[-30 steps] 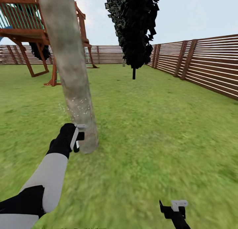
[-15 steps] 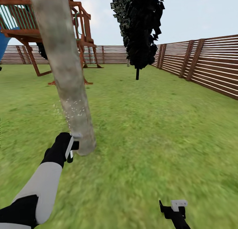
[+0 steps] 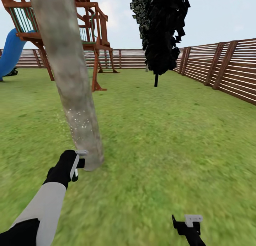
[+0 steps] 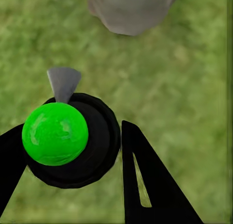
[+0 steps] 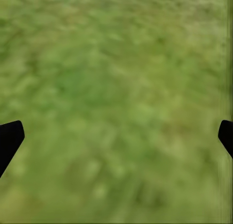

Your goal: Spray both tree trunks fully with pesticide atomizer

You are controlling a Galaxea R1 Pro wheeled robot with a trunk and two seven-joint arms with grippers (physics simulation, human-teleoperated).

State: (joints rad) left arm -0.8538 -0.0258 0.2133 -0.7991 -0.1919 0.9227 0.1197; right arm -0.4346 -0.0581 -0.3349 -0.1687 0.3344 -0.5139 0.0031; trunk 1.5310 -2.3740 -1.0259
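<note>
Left wrist view: L jaws clamp atomizer (image 4: 68, 136), prob. touching; R jaws wide apart.

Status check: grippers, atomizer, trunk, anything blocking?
Left gripper shut on atomizer, low beside trunk. Right gripper open over grass. White spray specks on lower trunk. Nothing between nozzle and trunk.

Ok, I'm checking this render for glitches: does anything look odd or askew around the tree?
The thick tree trunk leans in the head view, likely camera tilt. White specks dot its lower bark, probably spray. The left gripper, shut on the atomizer, sits near the trunk's base. Nothing looks damaged or spilled.
</note>
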